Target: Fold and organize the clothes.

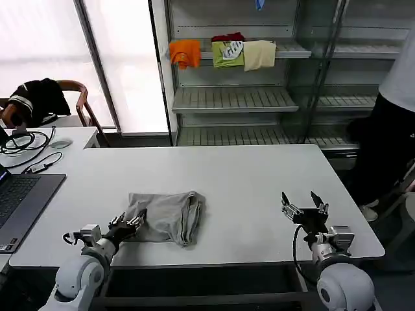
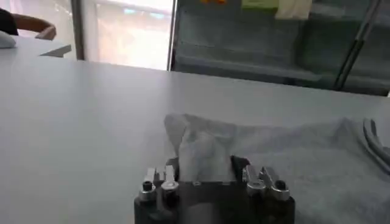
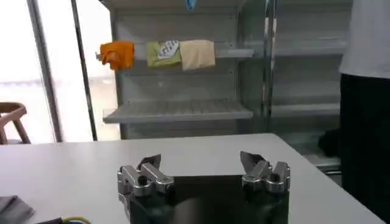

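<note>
Down at the near edge of the white table (image 1: pixel 259 188), the left gripper (image 1: pixel 130 223) is pressed against the near left corner of the grey shirt (image 1: pixel 170 216), and from the left wrist view a raised flap of that shirt (image 2: pixel 204 159) is seen lying between the closing fingers (image 2: pixel 157 181). Folded into a rough rectangle, the shirt is laid out on the near left part of the table, running away from the gripper toward the table's middle. Its cloth is seen to be soft, light grey and creased, with bunched folds and a doubled edge gathered along its right side. No print can be made out on the upper face. Well apart from the shirt, over the near right part of the table, the right gripper (image 1: pixel 305 206) is held well above the surface with its fingers (image 3: pixel 146 173) spread wide and nothing between them. To the left, a laptop (image 1: pixel 19 201) is set on an adjoining desk, with cables (image 1: pixel 29 146) beyond it and a wooden chair (image 1: pixel 81 103) draped with a black garment (image 1: pixel 39 97). Behind the table, metal shelving (image 1: pixel 233 97) is stood against the back, and on an upper shelf three folded garments are lined up: orange (image 1: pixel 185 53), green (image 1: pixel 228 53) and cream (image 1: pixel 259 54).
</note>
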